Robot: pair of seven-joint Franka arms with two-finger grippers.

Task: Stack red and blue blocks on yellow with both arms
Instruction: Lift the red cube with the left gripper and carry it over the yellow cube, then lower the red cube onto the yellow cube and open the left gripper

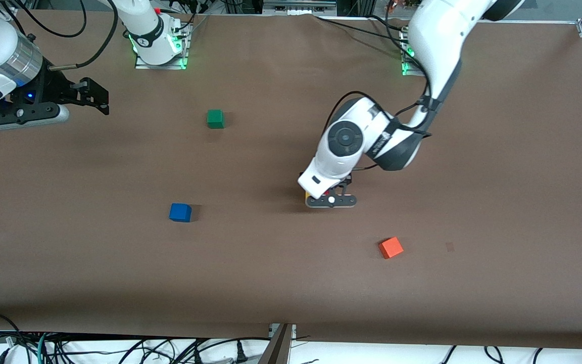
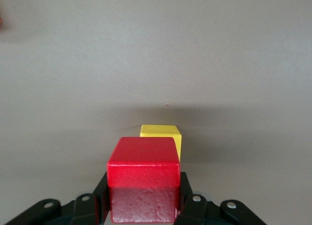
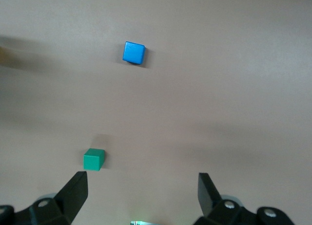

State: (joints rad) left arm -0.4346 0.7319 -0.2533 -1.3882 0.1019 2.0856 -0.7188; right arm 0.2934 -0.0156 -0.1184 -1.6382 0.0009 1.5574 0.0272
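Apparently for stacking, the deep red matte cube point(image 2: 144, 178) is clamped in the left gripper point(image 2: 144, 205) just over the bright yellow matte cube point(image 2: 163, 137); the solid blue cube point(image 1: 180, 212) lies toward the right arm's end from it, where the right gripper point(image 3: 141, 196) is held spread, waiting.

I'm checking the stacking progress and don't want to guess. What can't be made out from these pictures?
- How much of a gap is left between the deep red matte cube held in the left gripper and the bright yellow matte cube: the front view has the left arm's wrist covering both; the left wrist view has the red cube hiding the gap.
- The yellow cube's lower part: left wrist view, hidden by the red cube.
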